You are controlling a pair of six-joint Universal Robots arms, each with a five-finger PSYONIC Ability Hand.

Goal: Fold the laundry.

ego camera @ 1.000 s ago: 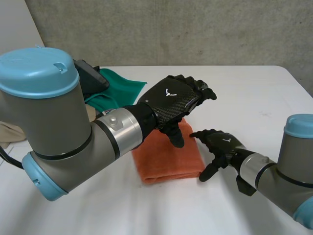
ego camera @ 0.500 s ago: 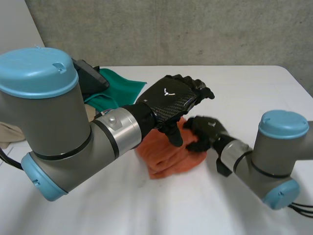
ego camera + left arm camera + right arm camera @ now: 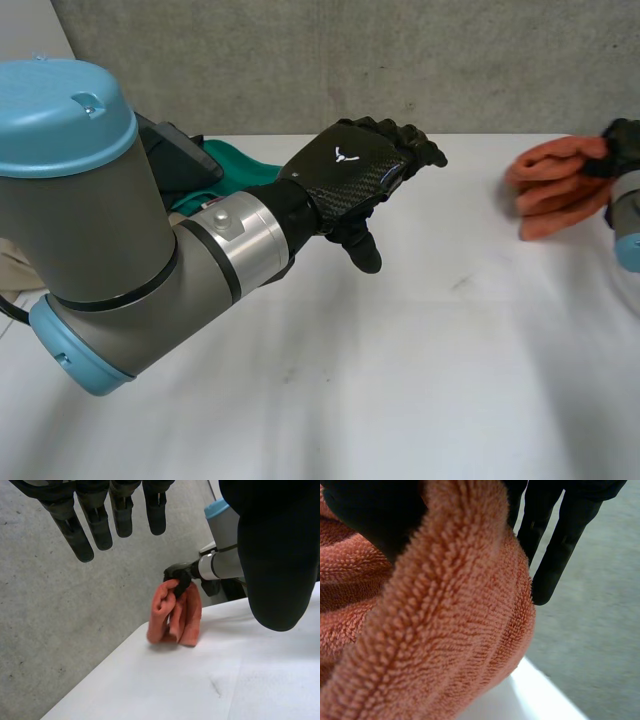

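Orange terry cloth, thick and looped, is bunched into soft rolled folds: the orange towel (image 3: 555,190) is by the far right corner of the white table (image 3: 420,380), gripped by the right hand (image 3: 177,577). The right wrist view shows the pile as rows of small loops, with a raised ribbed hem running across the bundle. The black thumb and fingers (image 3: 560,540) close on it from opposite sides and pinch the folds between them. Seen from the left wrist, the towel hangs from that grip in rounded lobes, its lower end at the table's far edge. Whether it rests on the surface or hangs just clear I cannot tell.

The left hand (image 3: 355,180), its back a glossy woven carbon pattern, hovers over the table's middle towards the far edge, well apart from the towel. Its fingers (image 3: 100,525) are nearly straight and slightly spread, the thumb pointing down, and they hold nothing.

A green cloth (image 3: 235,160), smooth and thin, lies rumpled near the far left corner behind the left arm (image 3: 150,270), a grey cylinder with a light-blue cap. A rough grey concrete wall (image 3: 300,60) stands beyond the far edge.
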